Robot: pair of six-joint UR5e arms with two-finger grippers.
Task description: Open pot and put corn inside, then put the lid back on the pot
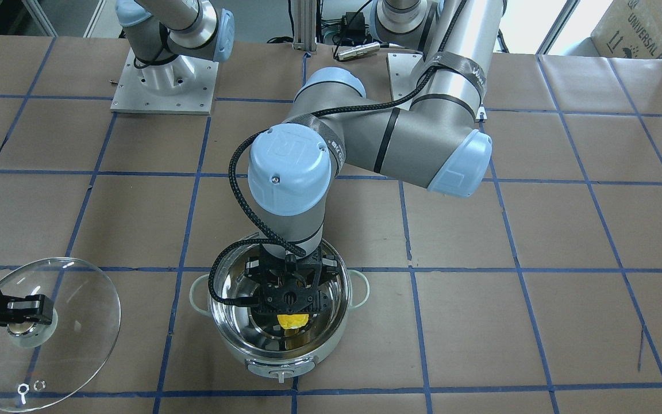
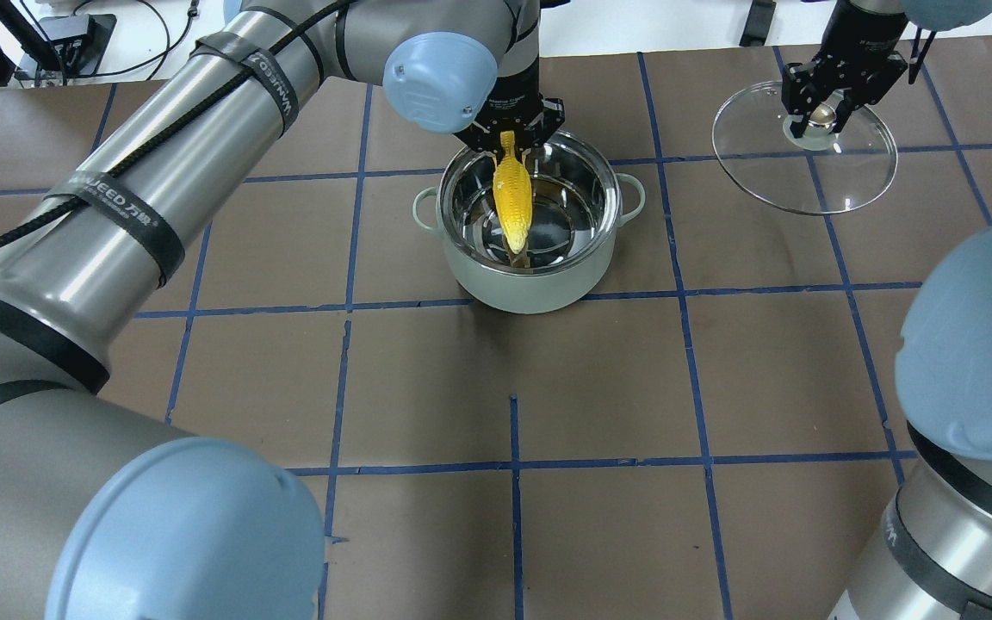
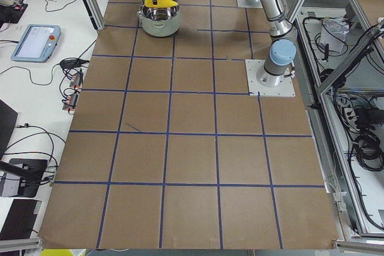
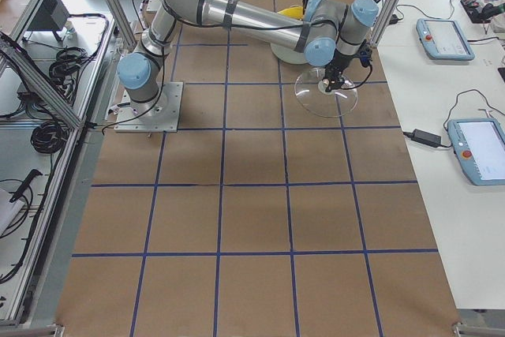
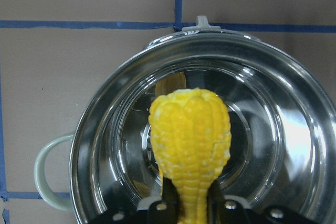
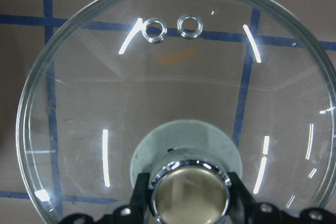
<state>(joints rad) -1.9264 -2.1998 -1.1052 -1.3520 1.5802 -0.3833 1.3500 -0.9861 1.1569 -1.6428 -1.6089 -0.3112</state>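
The pot (image 2: 539, 284) stands open at the table's far middle, its steel inside bare. My left gripper (image 2: 509, 138) is shut on the thin end of the corn (image 2: 513, 194) and holds it over the pot's mouth, tilted down into it. The left wrist view shows the corn (image 5: 191, 135) above the pot's bottom (image 5: 294, 129). The lid (image 2: 840, 172) is held up to the right of the pot, apart from it. My right gripper (image 2: 819, 125) is shut on the lid's knob (image 6: 190, 187); the lid is clear of the table.
The table is brown with a blue tape grid. The arms' base plates (image 1: 164, 80) sit at the robot's side, with a metal cylinder (image 1: 357, 52) between them. Side benches with tablets (image 3: 36, 41) run along the far edge.
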